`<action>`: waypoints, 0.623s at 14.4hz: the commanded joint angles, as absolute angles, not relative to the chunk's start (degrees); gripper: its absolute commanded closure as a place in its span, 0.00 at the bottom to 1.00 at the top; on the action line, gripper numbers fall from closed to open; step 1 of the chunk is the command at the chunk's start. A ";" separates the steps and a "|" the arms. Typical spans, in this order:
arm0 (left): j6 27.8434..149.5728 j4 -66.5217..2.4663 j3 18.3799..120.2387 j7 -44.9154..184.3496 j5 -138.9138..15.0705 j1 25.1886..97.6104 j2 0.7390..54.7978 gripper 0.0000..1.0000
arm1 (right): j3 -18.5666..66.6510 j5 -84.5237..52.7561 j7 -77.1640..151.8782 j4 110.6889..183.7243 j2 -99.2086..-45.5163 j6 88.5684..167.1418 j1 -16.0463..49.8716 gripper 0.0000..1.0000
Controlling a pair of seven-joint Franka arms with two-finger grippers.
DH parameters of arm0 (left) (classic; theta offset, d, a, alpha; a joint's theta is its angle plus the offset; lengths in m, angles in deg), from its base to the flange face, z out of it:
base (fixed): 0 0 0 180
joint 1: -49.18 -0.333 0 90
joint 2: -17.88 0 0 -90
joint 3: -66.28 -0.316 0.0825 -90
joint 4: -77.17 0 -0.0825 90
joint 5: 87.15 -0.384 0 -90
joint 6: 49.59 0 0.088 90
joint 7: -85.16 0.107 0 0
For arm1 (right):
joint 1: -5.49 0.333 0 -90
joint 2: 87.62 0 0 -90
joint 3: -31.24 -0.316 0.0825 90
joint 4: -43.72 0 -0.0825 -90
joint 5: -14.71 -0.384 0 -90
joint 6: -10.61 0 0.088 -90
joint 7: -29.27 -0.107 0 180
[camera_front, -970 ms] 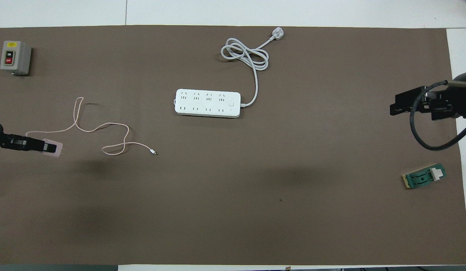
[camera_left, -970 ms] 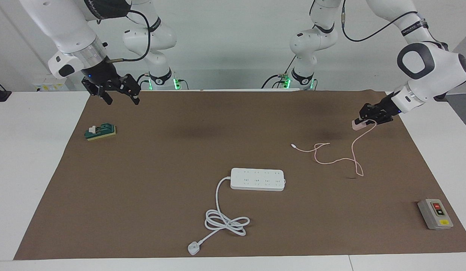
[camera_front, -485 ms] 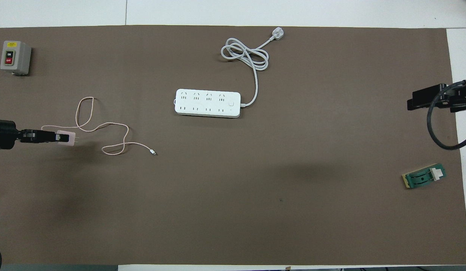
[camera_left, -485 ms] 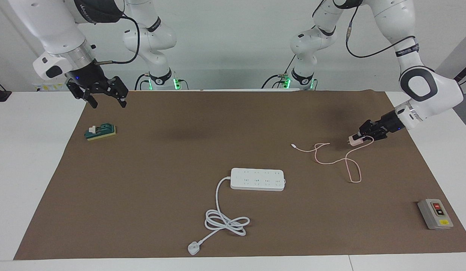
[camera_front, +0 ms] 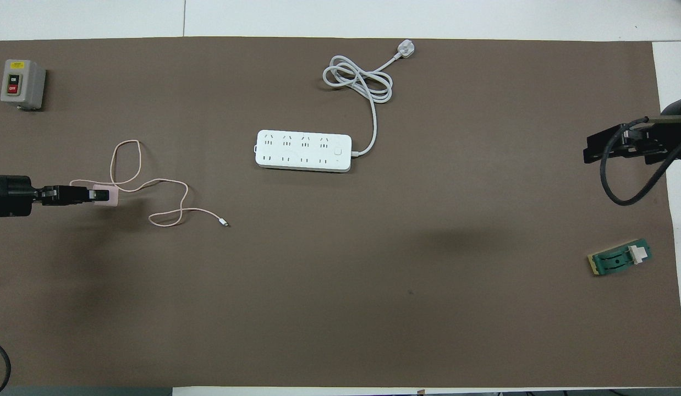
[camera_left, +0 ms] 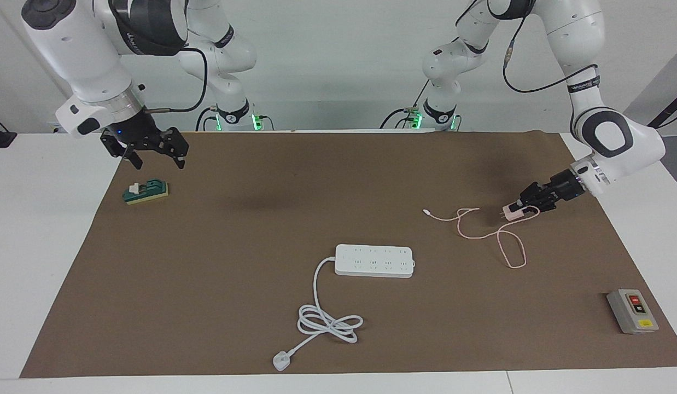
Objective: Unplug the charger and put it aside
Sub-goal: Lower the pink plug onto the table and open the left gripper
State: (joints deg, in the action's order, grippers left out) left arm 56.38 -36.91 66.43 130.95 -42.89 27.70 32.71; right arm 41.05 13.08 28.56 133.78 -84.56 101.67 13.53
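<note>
Left tool (camera_left: 518, 208) is pinching the charger (camera_left: 511, 213) low over the worktop (camera_left: 251, 230), its pink cable (camera_left: 497, 232) trailing alongside. The power strip (camera_left: 374, 260) is lying well apart, unobstructed. Right tool (camera_left: 152, 150), fingers spread, is waiting above a green block (camera_left: 147, 192).

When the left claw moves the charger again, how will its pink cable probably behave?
The cable is thin and lies in loose loops, so it is probably floppy and will trail after the charger in the left claw. It looks light, so it should drag easily. The loops may tighten or snag.
</note>
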 commanded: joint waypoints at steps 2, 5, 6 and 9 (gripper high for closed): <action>56.94 -38.14 66.90 132.45 -41.18 26.86 32.91 0.00 | 42.92 12.42 31.45 133.19 -84.72 100.43 13.22 0.00; 56.41 -37.71 66.90 132.18 -41.35 27.29 32.39 0.00 | 43.90 12.42 32.52 133.54 -84.89 100.43 13.22 0.00; 56.41 -37.44 66.81 131.57 -41.70 27.73 31.69 0.00 | 43.81 12.42 32.52 133.54 -84.80 100.43 13.22 0.00; 55.19 -34.90 66.63 128.25 -45.81 28.00 29.84 0.00 | 43.81 12.42 32.52 133.46 -84.89 100.52 13.22 0.00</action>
